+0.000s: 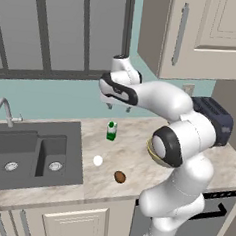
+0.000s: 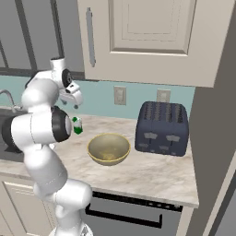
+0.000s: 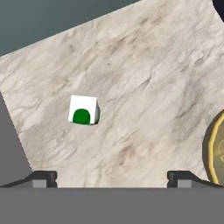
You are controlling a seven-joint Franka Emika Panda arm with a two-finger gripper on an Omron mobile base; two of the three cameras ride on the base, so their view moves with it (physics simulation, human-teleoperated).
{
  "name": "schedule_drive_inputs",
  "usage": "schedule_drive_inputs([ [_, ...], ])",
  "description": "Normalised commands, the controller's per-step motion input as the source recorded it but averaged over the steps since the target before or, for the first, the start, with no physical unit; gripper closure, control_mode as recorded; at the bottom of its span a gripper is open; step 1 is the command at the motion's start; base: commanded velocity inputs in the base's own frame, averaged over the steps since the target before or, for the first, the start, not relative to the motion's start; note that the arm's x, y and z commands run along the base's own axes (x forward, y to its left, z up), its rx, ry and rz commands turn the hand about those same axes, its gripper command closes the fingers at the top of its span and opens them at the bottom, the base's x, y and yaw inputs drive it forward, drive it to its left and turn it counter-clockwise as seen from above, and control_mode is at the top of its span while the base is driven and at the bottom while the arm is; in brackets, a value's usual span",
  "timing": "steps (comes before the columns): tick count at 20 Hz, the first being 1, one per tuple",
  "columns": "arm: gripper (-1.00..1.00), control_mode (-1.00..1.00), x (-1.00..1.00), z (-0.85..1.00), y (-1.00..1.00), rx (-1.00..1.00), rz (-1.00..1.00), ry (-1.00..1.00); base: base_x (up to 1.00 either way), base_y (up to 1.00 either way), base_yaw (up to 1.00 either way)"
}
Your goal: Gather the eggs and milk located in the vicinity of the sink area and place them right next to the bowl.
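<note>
Eggs are lying nearest the counter's front edge: the brown egg [image 1: 119,177] just right of the sink [image 1: 32,153], the white egg [image 1: 97,160] a little behind it and closer to the basin. Both are looking smooth, rounded and likely fragile and prone to rolling, so a gentle pinch across the short middle is seeming wisest. Behind them the milk [image 1: 111,130] is standing upright on the marbled stone counter [image 1: 132,156], right of the sink and apart from the bowl [image 2: 109,148]. It is probably light, stiff-sided and boxy, best taken across its flat green lower walls, below the cap. The gripper [image 1: 117,106] is hovering above the carton with jaws spread wide, holding nothing. The bowl is sitting farther right, glossy and shallow; in the left base view the arm is hiding most of it.
</note>
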Motion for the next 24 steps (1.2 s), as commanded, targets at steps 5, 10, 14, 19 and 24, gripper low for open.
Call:
schedule_drive_inputs([
  [5,-1.00,-1.00,0.31,-0.32,0.00,0.00,0.00,0.01,0.00,0.00,0.00],
  [10,-1.00,-1.00,0.25,-0.30,0.01,0.02,0.00,0.00,0.00,0.00,0.00],
  [14,-1.00,-1.00,0.20,-0.30,0.00,0.06,0.00,0.00,0.00,0.00,0.00],
  [19,-1.00,-1.00,0.18,-0.26,0.00,0.04,0.00,0.00,0.00,0.00,0.00],
  [24,-1.00,-1.00,0.21,-0.22,0.04,0.00,0.00,0.00,0.00,0.00,0.00],
])
